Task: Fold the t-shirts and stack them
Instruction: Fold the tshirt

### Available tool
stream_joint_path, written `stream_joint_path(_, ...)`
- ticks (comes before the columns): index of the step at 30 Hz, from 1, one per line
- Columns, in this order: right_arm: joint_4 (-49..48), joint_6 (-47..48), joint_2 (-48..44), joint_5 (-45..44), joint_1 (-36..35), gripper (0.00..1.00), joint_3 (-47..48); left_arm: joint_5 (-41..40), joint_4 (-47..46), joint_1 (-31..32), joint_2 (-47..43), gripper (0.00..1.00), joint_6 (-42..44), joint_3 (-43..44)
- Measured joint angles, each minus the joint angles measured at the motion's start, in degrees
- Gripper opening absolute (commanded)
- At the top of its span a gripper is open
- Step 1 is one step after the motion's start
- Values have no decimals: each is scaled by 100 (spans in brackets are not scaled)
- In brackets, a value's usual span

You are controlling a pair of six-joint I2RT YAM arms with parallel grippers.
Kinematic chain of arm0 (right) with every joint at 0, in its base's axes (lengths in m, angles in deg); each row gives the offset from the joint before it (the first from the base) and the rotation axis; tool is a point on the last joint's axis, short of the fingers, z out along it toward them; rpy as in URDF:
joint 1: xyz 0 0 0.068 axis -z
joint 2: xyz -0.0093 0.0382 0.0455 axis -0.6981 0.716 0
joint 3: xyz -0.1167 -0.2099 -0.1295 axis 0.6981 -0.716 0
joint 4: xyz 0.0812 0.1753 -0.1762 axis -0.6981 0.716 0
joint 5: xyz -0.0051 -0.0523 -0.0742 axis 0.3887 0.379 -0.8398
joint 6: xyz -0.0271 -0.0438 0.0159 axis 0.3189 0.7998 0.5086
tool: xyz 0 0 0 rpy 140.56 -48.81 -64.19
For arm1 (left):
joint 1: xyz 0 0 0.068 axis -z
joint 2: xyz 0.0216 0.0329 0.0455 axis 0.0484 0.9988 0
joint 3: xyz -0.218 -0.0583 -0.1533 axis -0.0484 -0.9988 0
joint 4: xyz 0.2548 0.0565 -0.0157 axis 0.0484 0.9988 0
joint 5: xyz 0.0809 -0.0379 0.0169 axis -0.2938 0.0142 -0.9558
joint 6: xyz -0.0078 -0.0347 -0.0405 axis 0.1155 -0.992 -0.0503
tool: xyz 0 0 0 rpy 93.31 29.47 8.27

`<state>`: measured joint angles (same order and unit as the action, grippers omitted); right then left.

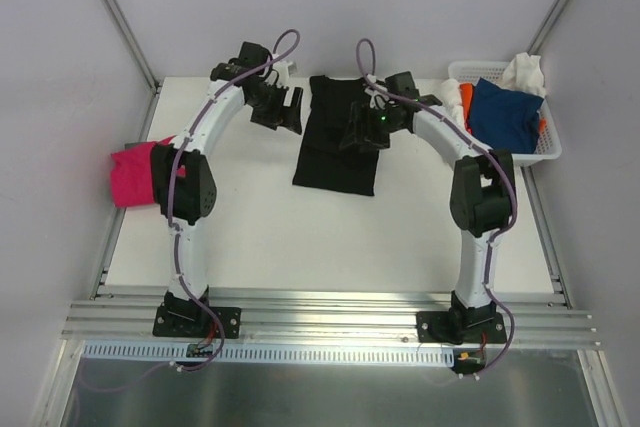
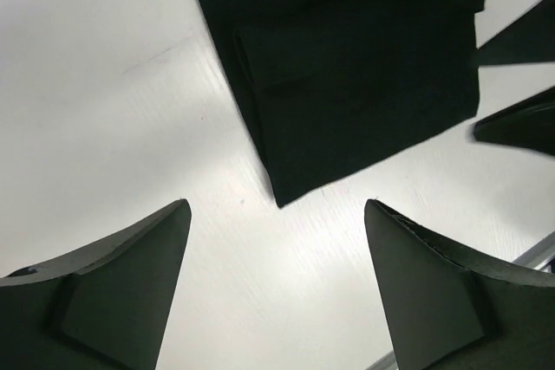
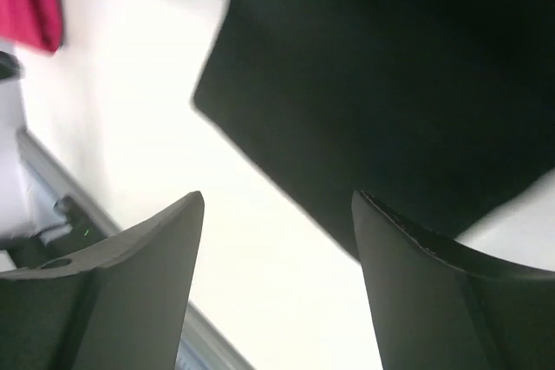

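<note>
A black t-shirt (image 1: 335, 147) lies folded into a long strip at the back middle of the table. My left gripper (image 1: 284, 115) hovers just off its left edge, open and empty. In the left wrist view the black t-shirt (image 2: 364, 67) has its corner ahead of the open left gripper (image 2: 276, 214). My right gripper (image 1: 362, 135) is over the shirt's right half, open. The right wrist view shows the black t-shirt (image 3: 390, 84) beyond the open right gripper (image 3: 277, 201), nothing between the fingers. A magenta-pink t-shirt (image 1: 128, 177) sits folded at the table's left edge.
A white lattice basket (image 1: 553, 147) stands at the back right with blue (image 1: 505, 112), orange (image 1: 466, 102) and white (image 1: 525, 72) tees in it. The right gripper's fingers (image 2: 520, 123) show at the left wrist view's right edge. A metal rail (image 1: 330, 319) runs along the near edge.
</note>
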<state>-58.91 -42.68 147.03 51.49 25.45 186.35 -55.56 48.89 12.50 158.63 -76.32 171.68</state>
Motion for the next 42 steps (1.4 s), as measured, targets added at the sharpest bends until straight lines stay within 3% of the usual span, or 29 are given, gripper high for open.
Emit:
stream_joint_path(5,-116,-214,511,409,-553,72,35,-321,4,-13,-925,83,83,-382)
stream_joint_path(10,-17,-308,1296,538,-413,72,319,-586,17,-39,-1438,83,184,-837)
stream_joint_path(21,-264,-372,2406,-125,883,72,3543,-914,136,-37,-1569,82,310,-1556)
stream_joint_path(24,-483,-385,2452,-367,1080,72,3829,-931,133,-26,-1569,82,332,-1556)
stream_joint_path(27,-564,-385,2385,-304,1078,70,3663,-984,131,17,-1569,82,352,-1556)
stream_joint_path(36,7,-293,1123,407,291,69,1569,-1014,133,245,-1561,82,378,-1447)
stream_joint_path(42,199,-166,750,680,166,69,1189,-1198,120,243,-1558,82,470,-1311)
